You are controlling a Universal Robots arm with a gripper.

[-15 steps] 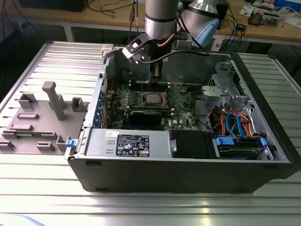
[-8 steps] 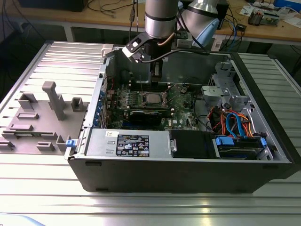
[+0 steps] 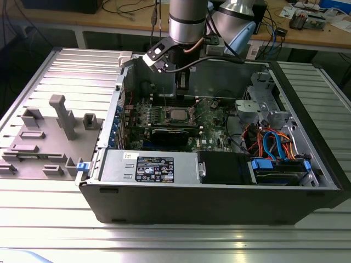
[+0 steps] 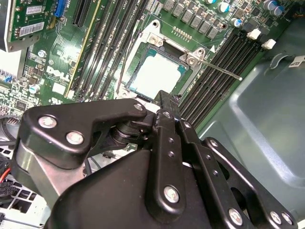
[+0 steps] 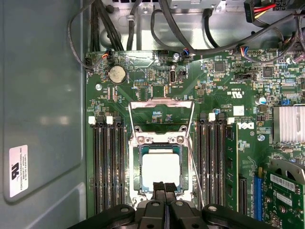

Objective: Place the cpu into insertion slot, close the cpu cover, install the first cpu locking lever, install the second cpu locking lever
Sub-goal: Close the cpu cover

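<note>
My gripper [image 5: 164, 187], fingers pinched together and empty, hovers at the edge of the cpu [image 5: 161, 167], which lies seated in the insertion slot [image 5: 138, 164]. The cpu cover [image 5: 162, 102] stands open; closing it, I judge, calls for pushing that frame down flat

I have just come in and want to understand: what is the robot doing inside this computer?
The robot arm reaches into the open computer case. Its gripper, jaws together, is right at the edge of the chip, which already lies in its socket. The metal cover is folded back, not yet closed.
</note>
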